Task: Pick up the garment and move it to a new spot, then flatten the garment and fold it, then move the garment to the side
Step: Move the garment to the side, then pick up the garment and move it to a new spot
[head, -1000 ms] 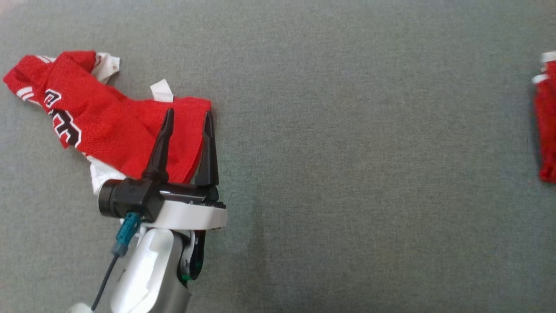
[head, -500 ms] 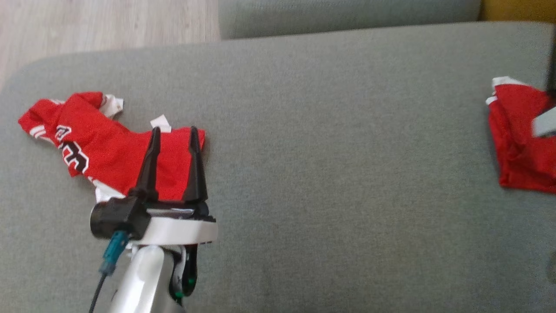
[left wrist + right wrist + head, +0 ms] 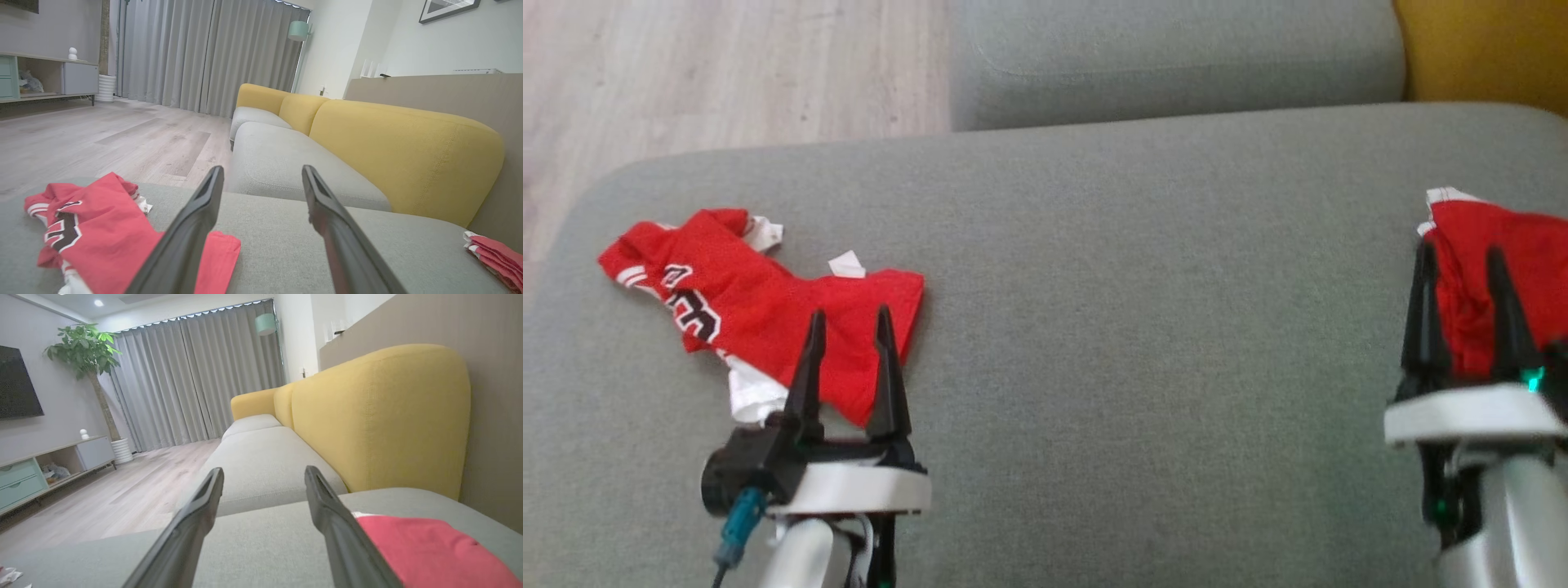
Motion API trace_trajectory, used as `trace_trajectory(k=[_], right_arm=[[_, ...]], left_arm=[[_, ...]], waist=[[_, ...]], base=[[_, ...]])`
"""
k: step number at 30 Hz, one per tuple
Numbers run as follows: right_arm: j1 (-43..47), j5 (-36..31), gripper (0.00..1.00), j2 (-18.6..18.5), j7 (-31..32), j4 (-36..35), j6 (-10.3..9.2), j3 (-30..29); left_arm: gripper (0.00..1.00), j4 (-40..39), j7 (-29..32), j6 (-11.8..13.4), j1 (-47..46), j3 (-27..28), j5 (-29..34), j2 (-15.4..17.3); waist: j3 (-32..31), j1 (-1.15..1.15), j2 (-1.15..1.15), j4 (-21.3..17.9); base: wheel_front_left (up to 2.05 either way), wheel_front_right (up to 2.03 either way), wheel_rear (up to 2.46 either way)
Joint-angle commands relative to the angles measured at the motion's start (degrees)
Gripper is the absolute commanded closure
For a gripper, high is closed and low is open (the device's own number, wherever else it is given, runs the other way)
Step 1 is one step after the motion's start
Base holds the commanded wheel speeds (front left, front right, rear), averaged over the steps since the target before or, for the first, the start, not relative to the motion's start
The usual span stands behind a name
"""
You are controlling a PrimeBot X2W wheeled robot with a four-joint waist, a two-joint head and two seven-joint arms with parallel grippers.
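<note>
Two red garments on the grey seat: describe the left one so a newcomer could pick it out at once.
Find the long grey sofa seat and go to its left end, nearest the wooden floor. The crumpled red garment lies there. Unlike the other red garment at the right end, it shows black-and-white lettering and white patches.

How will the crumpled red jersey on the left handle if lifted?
Likely floppy: the crumpled red mesh jersey lies in folds, so it should drape from one pinch. Probably light: thin layers show at its edges. Pushed, it may bunch rather than slide on the textured grey sofa cushion.
</note>
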Motion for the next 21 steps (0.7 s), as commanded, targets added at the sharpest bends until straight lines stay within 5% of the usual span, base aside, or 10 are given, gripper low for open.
trace_trajectory(k=[1, 21], right_arm=[[0.1, -1.0, 0.00, 0.1, -1.2, -1.3, -0.04, 1.7], [9.2, 0.1, 0.00, 0.3, -2.7, -1.8, -0.04, 4.2]], left_arm=[[0.00, -1.5, -0.3, -0.2, -1.0, 1.5, -0.1, 0.3], [0.00, -0.7, -0.3, -1.2, 2.9, 3.3, 1.2, 0.3]], waist=[[-0.9, 0.00, 0.00, 0.8], [-1.8, 0.00, 0.00, 1.1]], base=[[0.00, 0.00, 0.00], [0.00, 0.00, 0.00]])
